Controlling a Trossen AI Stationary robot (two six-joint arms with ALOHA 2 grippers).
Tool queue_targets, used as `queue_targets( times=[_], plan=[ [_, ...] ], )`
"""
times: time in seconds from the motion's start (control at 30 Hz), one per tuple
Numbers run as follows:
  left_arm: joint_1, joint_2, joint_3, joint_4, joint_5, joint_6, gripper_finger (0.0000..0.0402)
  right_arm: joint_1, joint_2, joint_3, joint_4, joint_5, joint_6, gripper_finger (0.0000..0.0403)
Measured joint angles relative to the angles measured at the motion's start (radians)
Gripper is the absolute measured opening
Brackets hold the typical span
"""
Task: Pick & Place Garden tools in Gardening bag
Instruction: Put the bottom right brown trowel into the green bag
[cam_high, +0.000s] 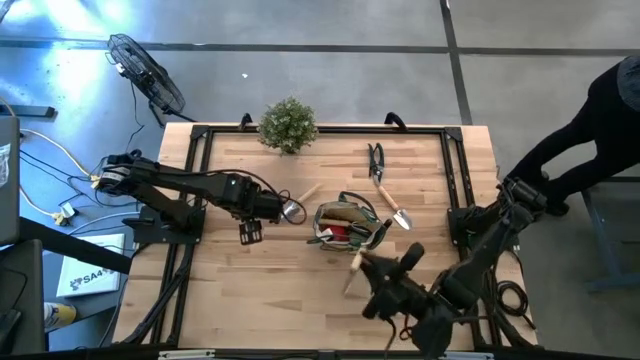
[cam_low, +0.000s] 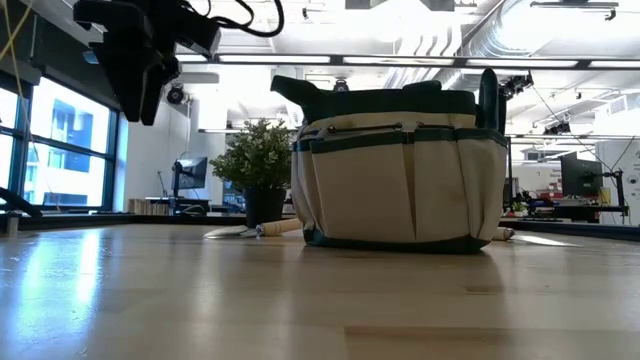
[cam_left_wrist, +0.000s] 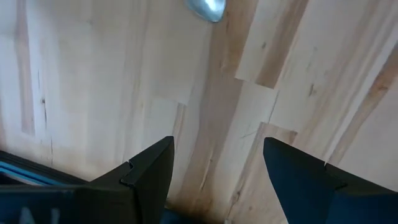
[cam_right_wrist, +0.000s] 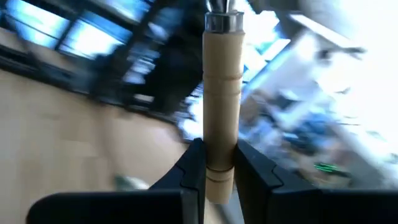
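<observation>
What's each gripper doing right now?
Left gripper: open, empty, above the table.
Right gripper: shut on a wooden tool handle.

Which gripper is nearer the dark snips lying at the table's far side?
Left. The left gripper hangs open on the far side of the gardening bag from the snips; the right gripper, clamping a wooden-handled tool, sits farther off.
</observation>
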Motion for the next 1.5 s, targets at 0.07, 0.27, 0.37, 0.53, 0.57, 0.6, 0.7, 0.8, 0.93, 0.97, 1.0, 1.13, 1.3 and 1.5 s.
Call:
queue_targets(
  times=[0.07, 0.27, 0.37, 0.53, 0.57, 0.6, 0.7, 0.8, 0.93, 0.97, 1.0, 1.13, 1.3, 1.5],
  plan=[
    [-0.023, 0.0, 0.0, 0.0, -0.003, -0.006, 0.0239, -0.006, 0.0, 0.0, 0.076, 0.082, -0.123, 0.0046],
    [-0.102, 0.0, 0.0, 0.003, -0.008, -0.029, 0.0239, -0.019, 0.029, 0.0, 0.37, 0.086, -0.515, 0.0046],
    [-0.14, 0.0, 0.0, 0.01, -0.008, -0.046, 0.0239, -0.052, 0.035, 0.0, 0.376, 0.082, -0.546, 0.0046],
    [-0.194, 0.0, -0.001, 0.01, -0.028, -0.086, 0.0239, -0.125, 0.034, 0.0, 0.376, 0.085, -0.556, 0.0045],
    [-0.206, 0.0, -0.001, 0.009, -0.034, -0.095, 0.0239, -0.139, 0.034, 0.0, 0.373, 0.085, -0.557, 0.0045],
    [-0.216, 0.0, -0.001, 0.009, -0.041, -0.102, 0.0239, -0.154, 0.034, 0.0, 0.364, 0.086, -0.558, 0.0045],
    [-0.242, 0.0, -0.001, 0.009, -0.05, -0.113, 0.0239, -0.194, 0.034, 0.0, 0.33, 0.084, -0.565, 0.0045],
    [-0.259, 0.0, -0.001, 0.009, -0.084, -0.129, 0.0239, -0.225, 0.034, 0.0, 0.369, 0.084, -0.526, 0.0045],
    [-0.26, 0.0, -0.001, 0.008, -0.106, -0.133, 0.0239, -0.218, 0.034, 0.0, 0.417, 0.084, -0.38, 0.0045],
    [-0.259, 0.0, -0.001, 0.007, -0.106, -0.134, 0.0239, -0.203, 0.034, 0.0, 0.421, 0.084, -0.359, 0.0045],
    [-0.259, 0.0, -0.001, 0.007, -0.107, -0.134, 0.0239, -0.186, 0.034, 0.0, 0.43, 0.084, -0.333, 0.0045],
    [-0.26, 0.0, -0.001, 0.007, -0.107, -0.134, 0.0239, -0.108, 0.033, 0.0, 0.501, 0.082, -0.2, 0.0045],
    [-0.26, 0.0, -0.001, 0.007, -0.107, -0.134, 0.0239, -0.016, 0.032, 0.0, 0.597, 0.078, -0.068, 0.0045],
    [-0.26, 0.0, -0.001, 0.008, -0.109, -0.134, 0.0239, 0.096, 0.032, -0.011, 0.575, -0.024, 0.237, 0.0045]
  ],
)
